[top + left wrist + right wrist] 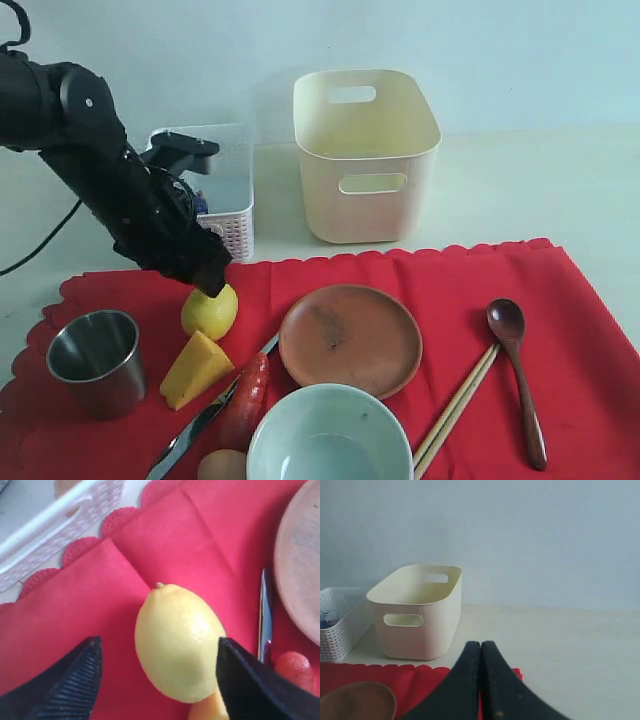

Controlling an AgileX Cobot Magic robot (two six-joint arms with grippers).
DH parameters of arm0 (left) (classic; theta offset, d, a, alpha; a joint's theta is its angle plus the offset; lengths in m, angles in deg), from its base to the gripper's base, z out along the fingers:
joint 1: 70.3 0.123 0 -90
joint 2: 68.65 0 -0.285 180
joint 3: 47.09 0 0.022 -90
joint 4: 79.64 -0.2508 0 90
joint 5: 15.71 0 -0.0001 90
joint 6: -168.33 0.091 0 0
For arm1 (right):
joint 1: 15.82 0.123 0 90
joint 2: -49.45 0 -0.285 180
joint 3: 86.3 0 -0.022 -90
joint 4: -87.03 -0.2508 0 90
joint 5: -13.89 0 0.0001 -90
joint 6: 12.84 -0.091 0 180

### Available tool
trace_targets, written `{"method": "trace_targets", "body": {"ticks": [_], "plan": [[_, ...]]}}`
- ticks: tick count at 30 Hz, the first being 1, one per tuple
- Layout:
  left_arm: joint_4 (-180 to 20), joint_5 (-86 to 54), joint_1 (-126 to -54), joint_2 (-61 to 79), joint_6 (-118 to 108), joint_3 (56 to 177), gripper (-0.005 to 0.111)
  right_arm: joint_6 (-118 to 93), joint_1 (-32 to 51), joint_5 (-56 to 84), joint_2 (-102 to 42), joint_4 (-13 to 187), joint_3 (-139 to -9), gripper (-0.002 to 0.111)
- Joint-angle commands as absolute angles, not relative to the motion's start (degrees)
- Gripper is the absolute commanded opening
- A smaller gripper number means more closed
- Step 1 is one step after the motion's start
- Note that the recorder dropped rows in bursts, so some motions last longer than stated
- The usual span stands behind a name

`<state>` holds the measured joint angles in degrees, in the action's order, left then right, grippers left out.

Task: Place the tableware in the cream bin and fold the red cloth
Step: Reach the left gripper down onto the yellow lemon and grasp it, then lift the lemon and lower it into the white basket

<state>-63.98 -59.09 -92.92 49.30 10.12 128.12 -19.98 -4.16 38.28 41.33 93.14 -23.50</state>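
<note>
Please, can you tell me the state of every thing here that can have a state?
left gripper, open, jaws on either side of the lemon, not gripping it
right gripper, shut, holding nothing
cream bin, upright, nothing seen inside
steel cup, upright, empty
pale green bowl, upright, empty
brown plate, lying flat, empty
red cloth, spread out, not folded

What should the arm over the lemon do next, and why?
Probably close the left end effector on the lemon so it can be lifted away. Its fingers stand open on either side of the lemon without touching it. The lemon lies on the red cloth, which likely cannot be folded while food sits on it.
</note>
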Motion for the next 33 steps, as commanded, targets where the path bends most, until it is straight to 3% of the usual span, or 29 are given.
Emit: {"method": "trace_targets", "body": {"ticks": [1,11,13,14,15,16,17,26,33], "plan": [[-64.04,-59.26,-93.82,51.08,8.85,128.51,0.064,-20.06,-4.45,37.66,41.66,93.15,-23.19,0.000],[-64.16,-57.56,-97.17,55.65,7.34,128.51,0.063,-20.06,-4.45,37.66,41.66,93.15,-23.19,0.000],[-64.58,-57.45,-97.17,56.45,7.34,128.51,0.055,-20.06,-4.45,37.66,41.66,93.15,-23.19,0.000],[-64.58,-56.71,-97.17,56.50,7.34,128.51,0.037,-20.06,-4.45,37.66,41.66,93.15,-23.19,0.000],[-64.58,-56.40,-97.17,56.50,7.34,128.62,0.028,-20.06,-4.45,37.66,41.66,93.15,-23.19,0.000],[-64.58,-56.40,-97.17,56.09,7.34,129.51,0.004,-20.06,-4.45,37.66,41.66,93.15,-23.19,0.000],[-64.70,-56.53,-97.17,55.69,7.47,129.90,0.001,-20.06,-4.45,37.66,41.66,93.15,-23.19,0.000],[-65.77,-61.91,-95.61,43.25,7.05,140.15,0.000,-20.06,-4.45,37.66,41.66,93.15,-23.19,0.000],[-65.66,-58.41,-89.74,44.84,2.71,145.14,0.000,-20.06,-4.45,37.66,41.66,93.01,-23.19,0.000]]}}
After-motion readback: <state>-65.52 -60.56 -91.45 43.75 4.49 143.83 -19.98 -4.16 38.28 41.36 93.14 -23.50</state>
